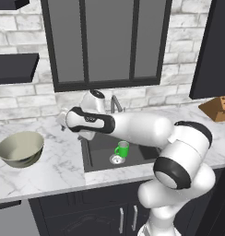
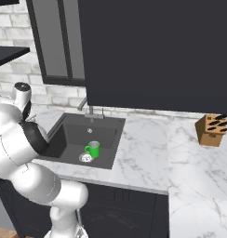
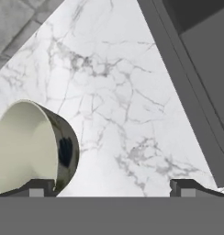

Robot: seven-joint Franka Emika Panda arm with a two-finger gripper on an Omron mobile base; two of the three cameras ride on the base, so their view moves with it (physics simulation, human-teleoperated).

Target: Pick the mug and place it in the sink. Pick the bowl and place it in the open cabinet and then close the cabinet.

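Looking from the left base view, the mug (image 1: 122,149) stands upright in the sink (image 1: 98,161), right beside the drain (image 1: 116,159). The bowl (image 1: 20,148) sits on the marble bench (image 1: 54,170) well left of the sink, with the arm reaching over between them. Right base view: same mug (image 2: 93,148) in the basin, knife block (image 2: 211,129) far off to the right. Hand view: end effector (image 3: 112,188) is wide open with nothing in it, and the bowl (image 3: 33,147) is next to one fingertip (image 3: 36,187).
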